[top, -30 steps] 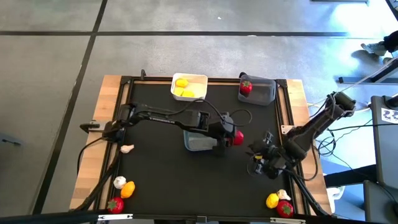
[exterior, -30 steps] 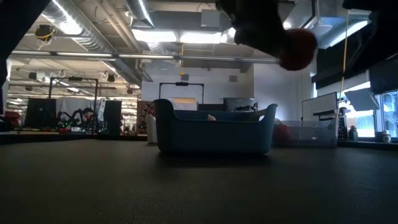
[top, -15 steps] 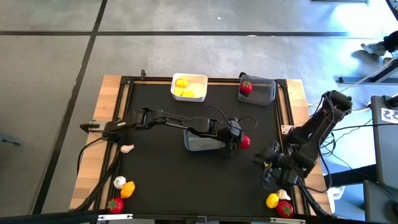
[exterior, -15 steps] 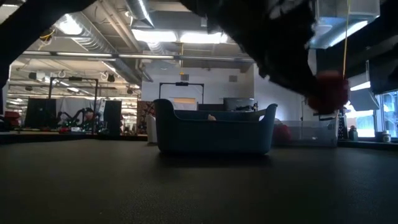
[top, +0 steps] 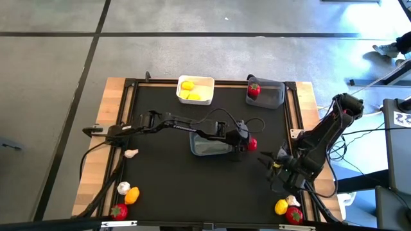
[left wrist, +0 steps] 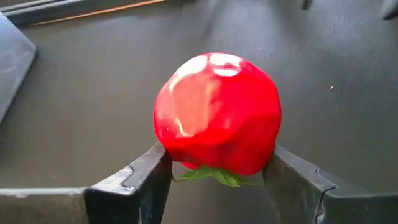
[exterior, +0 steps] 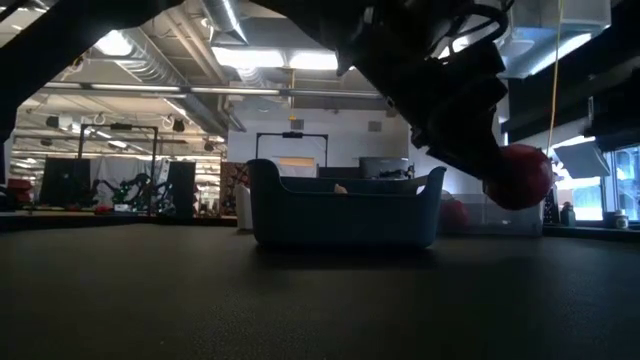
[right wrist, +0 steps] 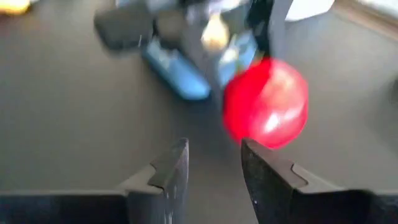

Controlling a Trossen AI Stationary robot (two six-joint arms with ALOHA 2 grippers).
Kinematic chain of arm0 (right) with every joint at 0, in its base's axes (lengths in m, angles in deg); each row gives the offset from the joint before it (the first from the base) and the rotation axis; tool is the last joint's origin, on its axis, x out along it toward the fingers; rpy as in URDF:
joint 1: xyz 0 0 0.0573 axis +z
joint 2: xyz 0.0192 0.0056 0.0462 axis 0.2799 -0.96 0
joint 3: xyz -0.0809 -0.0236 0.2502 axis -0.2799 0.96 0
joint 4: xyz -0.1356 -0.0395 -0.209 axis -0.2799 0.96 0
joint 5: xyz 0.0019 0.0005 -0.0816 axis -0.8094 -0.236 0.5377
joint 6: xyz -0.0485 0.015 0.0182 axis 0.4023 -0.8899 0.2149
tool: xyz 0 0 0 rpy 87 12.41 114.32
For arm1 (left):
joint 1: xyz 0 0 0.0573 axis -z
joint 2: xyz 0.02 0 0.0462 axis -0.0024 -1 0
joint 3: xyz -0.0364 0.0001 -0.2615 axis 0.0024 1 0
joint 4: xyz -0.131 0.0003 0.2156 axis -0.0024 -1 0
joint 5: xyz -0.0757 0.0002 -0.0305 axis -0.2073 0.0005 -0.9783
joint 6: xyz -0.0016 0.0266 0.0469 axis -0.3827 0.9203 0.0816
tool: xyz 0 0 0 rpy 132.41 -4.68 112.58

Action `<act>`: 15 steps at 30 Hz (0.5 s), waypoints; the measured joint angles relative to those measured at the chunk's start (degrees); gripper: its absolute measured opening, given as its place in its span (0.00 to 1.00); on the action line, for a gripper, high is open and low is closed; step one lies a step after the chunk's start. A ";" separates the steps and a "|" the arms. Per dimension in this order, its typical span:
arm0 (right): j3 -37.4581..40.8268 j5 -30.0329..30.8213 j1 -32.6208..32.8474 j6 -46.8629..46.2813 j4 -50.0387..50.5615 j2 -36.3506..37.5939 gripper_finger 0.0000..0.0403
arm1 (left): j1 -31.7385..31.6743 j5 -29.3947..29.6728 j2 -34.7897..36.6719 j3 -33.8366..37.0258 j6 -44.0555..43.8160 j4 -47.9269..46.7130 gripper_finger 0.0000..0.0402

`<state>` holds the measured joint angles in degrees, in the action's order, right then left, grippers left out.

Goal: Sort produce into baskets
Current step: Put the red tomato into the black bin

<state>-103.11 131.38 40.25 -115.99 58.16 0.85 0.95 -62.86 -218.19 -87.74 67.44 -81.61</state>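
My left gripper (top: 246, 145) reaches past the blue-grey basket (top: 207, 145) to its right side and is shut on a red tomato-like piece (left wrist: 217, 112) with a green top. My right gripper (top: 279, 172) is open and empty, low over the mat to the near right of that piece; its fingers (right wrist: 177, 168) point toward it. The white basket (top: 195, 90) at the far edge holds yellow pieces. The dark grey basket (top: 268, 94) at the far right holds one red piece (top: 254, 90). My left gripper pinches the red piece by two opposite sides (left wrist: 166, 146) between its two fingers, with the green top (left wrist: 214, 176) turned back toward the gripper. The fingers come from the table's left, slanting down. The piece (exterior: 518, 177) hangs clear of the mat.
A garlic bulb (top: 131, 153) lies at the left. Garlic (top: 123, 187), an orange piece (top: 132, 194) and a red one (top: 119, 210) lie at the near left. A yellow piece (top: 281, 206), garlic (top: 293, 201) and a red piece (top: 294, 215) lie at the near right.
My left gripper has carried the red piece a little toward the table's right edge and downward, still clear of the mat. My right gripper has moved toward the table's near edge.
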 joint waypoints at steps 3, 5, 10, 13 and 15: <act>0.74 5.39 -1.62 0.38 0.00 0.02 0.37 | 0.00 0.01 -0.01 0.00 -0.08 -0.11 0.55; 1.10 6.72 -3.57 0.63 0.31 0.02 0.37 | 0.00 0.01 -0.01 0.00 -0.10 -0.07 0.55; 1.24 7.29 -9.52 3.43 -0.36 0.02 0.37 | 0.00 0.03 0.01 0.00 -0.10 -0.09 0.55; 1.26 4.35 -12.88 7.17 -1.77 0.02 0.37 | 0.00 0.03 0.01 0.00 -0.10 -0.05 0.55; 1.26 0.09 -14.81 9.83 -2.46 0.02 0.37 | 0.00 0.17 0.01 0.00 -0.09 -0.37 0.55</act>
<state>-101.84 131.47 25.44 -106.16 55.71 0.87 0.95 -62.68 -218.18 -87.74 67.36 -81.99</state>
